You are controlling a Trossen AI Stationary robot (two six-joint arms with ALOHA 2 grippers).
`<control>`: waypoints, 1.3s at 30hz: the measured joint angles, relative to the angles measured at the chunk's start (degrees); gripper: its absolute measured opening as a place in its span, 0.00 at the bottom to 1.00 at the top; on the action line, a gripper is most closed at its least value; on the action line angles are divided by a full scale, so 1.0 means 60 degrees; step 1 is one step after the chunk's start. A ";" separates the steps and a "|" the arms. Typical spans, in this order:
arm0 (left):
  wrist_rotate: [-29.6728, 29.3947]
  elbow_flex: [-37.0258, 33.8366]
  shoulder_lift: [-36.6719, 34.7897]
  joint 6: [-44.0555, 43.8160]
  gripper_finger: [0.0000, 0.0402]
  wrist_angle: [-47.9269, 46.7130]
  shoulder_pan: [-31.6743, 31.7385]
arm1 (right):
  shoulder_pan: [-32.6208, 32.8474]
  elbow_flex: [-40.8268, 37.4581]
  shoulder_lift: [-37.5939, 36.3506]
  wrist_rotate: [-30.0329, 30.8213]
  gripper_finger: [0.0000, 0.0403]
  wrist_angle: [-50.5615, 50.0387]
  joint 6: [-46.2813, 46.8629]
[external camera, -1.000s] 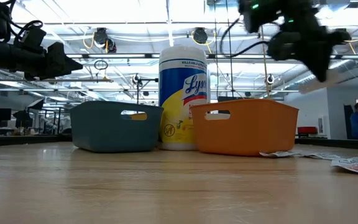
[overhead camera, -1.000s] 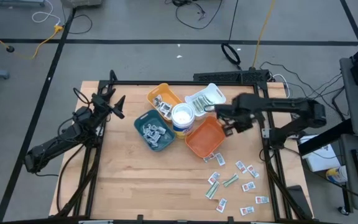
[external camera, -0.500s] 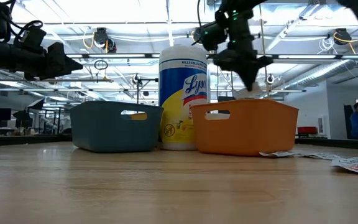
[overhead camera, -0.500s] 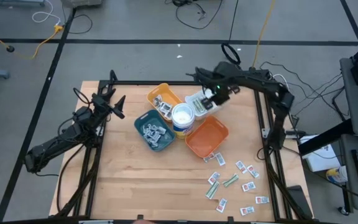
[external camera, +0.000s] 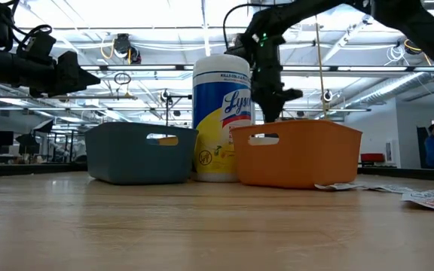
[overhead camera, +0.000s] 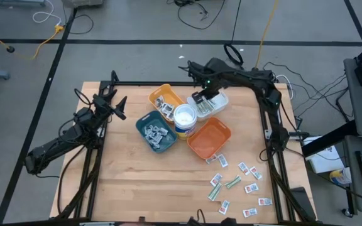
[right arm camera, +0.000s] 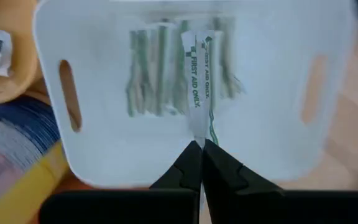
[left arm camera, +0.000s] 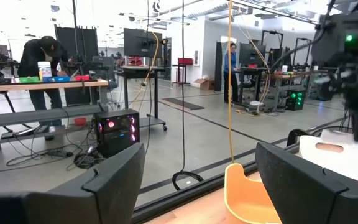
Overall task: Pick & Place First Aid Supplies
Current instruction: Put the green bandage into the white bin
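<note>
From above, the right end effector (overhead camera: 199, 97) hangs over the white tray (overhead camera: 217, 104) at the bench's (overhead camera: 131, 182) far side; loose packets (overhead camera: 239, 182) lie scattered near the right front corner. The right wrist view shows its fingers pinching a green-white strip (right arm camera: 199, 81) above that tray. The left end effector (overhead camera: 115, 102) waits at the left edge, fingers spread.

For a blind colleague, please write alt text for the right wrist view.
The right gripper, fingers shut, holds a green-white strip packet printed "FIRST AID ONLY" over a white tray that has more green-white strips lying in it. A yellow tray shows beside it.
</note>
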 joint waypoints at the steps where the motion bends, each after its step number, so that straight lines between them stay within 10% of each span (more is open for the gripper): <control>1: 0.0000 0.0000 0.0000 0.0000 0.77 0.0000 -0.0002 | 0.0032 -0.0137 0.0047 -0.0028 0.00 0.0195 -0.0003; 18: 0.0000 -0.0004 0.0000 0.0000 0.77 0.0000 -0.0003 | 0.0414 -0.2117 0.0374 -0.0535 0.04 0.2983 -0.0011; 28: 0.0000 -0.0004 0.0000 0.0000 0.77 0.0000 0.0000 | 0.0306 -0.1957 -0.0045 -0.0544 0.40 0.2926 -0.1084; 39: 0.0000 -0.0004 0.0000 0.0000 0.77 0.0000 0.0000 | 0.0305 -0.1942 -0.1657 -0.0521 0.60 0.2749 -0.6149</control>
